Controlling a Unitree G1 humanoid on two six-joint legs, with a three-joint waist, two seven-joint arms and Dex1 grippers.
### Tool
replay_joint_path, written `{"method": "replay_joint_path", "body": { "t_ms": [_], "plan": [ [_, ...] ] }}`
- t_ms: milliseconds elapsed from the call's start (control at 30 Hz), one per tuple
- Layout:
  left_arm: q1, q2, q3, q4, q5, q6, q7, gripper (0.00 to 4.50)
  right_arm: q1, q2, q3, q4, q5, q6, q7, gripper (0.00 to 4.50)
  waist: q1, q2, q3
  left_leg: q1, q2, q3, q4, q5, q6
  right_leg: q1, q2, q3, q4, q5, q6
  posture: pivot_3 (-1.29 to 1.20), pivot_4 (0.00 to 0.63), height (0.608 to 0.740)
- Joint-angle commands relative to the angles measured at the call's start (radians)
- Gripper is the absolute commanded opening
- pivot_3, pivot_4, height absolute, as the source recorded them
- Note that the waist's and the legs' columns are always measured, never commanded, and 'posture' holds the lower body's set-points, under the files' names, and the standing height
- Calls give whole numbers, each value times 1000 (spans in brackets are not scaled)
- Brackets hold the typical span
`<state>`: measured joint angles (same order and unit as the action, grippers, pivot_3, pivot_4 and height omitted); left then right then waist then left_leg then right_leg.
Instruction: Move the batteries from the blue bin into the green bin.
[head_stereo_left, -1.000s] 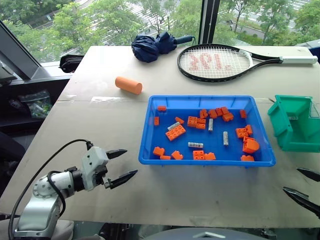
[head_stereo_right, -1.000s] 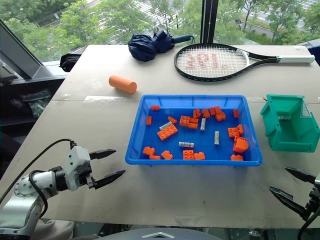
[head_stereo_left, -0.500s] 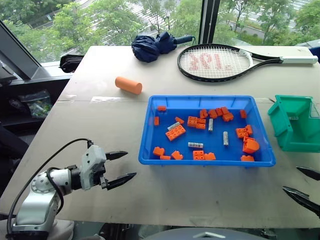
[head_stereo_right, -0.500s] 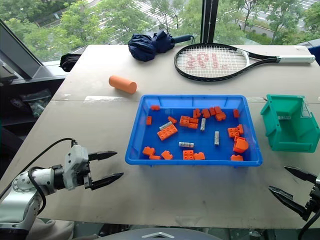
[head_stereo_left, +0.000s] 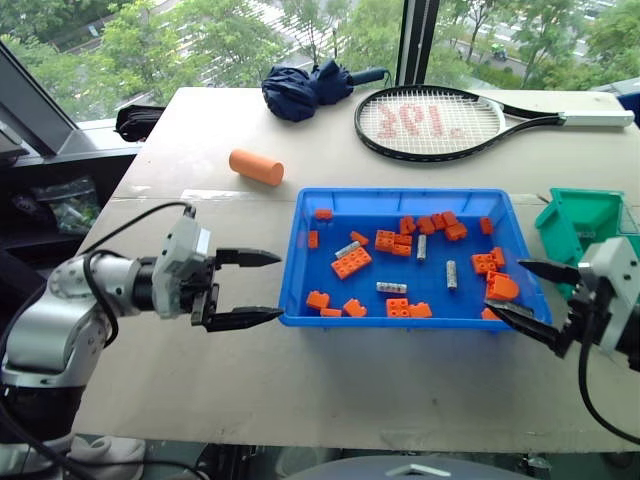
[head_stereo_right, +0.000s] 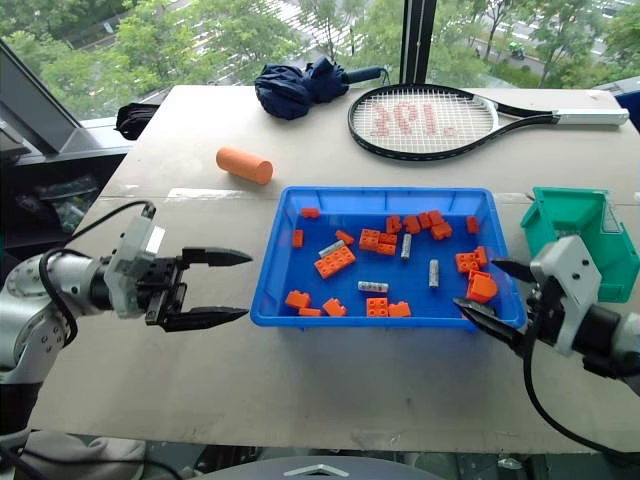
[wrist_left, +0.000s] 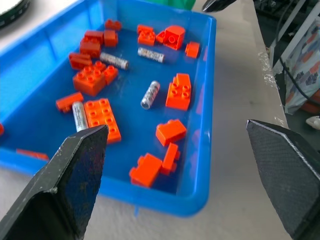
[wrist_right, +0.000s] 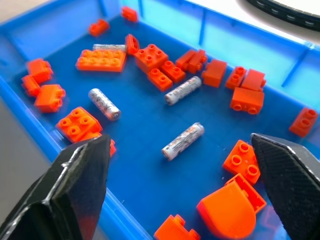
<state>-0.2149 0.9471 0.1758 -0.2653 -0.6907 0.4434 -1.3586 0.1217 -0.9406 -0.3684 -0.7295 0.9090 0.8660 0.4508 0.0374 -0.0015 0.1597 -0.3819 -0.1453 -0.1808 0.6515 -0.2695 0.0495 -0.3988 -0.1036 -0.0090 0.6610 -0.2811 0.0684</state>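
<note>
The blue bin sits mid-table holding several silver batteries, such as one on the right, one near the front and one close to my right gripper, all mixed with orange bricks. The green bin stands just right of it. My left gripper hovers open and level at the blue bin's left wall, pointing across it. My right gripper is open over the bin's front right corner, above a rounded orange brick. Neither gripper holds anything.
An orange cylinder lies behind the bin's left end. A tennis racket and a folded dark blue umbrella lie at the back of the table. Bare tabletop runs along the front edge.
Both arms have risen and swung inward. The left gripper moved right up to the bin's left wall. The right gripper came from the lower right edge to the bin's front right corner.
</note>
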Motion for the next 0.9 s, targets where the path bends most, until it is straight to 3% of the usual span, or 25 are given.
{"method": "replay_joint_path", "body": {
  "t_ms": [33,200,367,500,667,800,900],
  "plan": [
    [-80,27,-15,-30,2,17,1,4473,-204,56,130,38,43,229,-226,4500,-4,-3,1,0,0,0,0,0,0,0,0,0,0,0,0,0,150,740],
    [-166,46,-48,-56,11,50,16,4473,-417,200,267,114,28,428,-369,4500,-25,-5,2,-3,0,0,0,0,0,-4,0,0,0,0,0,0,150,740],
    [-208,56,-54,-69,9,78,26,4473,-482,261,360,125,-18,518,-387,4500,-31,-5,2,-4,0,0,0,0,0,-5,0,0,2,0,0,0,150,740],
    [-210,58,-52,-84,7,85,31,4500,-490,269,410,131,-65,542,-376,2791,-33,-5,2,-4,0,0,2,0,0,-5,0,0,4,0,0,0,150,740],
    [-203,58,-53,-84,18,75,28,4500,-509,273,458,147,-144,536,-363,122,-37,-5,2,-3,0,0,3,1,-1,-5,0,1,6,1,1,0,150,740],
    [-206,56,-52,-76,23,69,21,4500,-518,293,439,144,-179,546,-360,19,-39,-5,2,-2,0,0,3,1,-2,-5,0,1,8,1,1,0,150,740],
    [-215,45,-56,-70,20,63,19,4500,-546,322,323,112,-161,594,-360,19,-40,-5,2,-2,0,0,3,2,-2,-6,0,1,9,1,1,0,150,740]
  ]
}}
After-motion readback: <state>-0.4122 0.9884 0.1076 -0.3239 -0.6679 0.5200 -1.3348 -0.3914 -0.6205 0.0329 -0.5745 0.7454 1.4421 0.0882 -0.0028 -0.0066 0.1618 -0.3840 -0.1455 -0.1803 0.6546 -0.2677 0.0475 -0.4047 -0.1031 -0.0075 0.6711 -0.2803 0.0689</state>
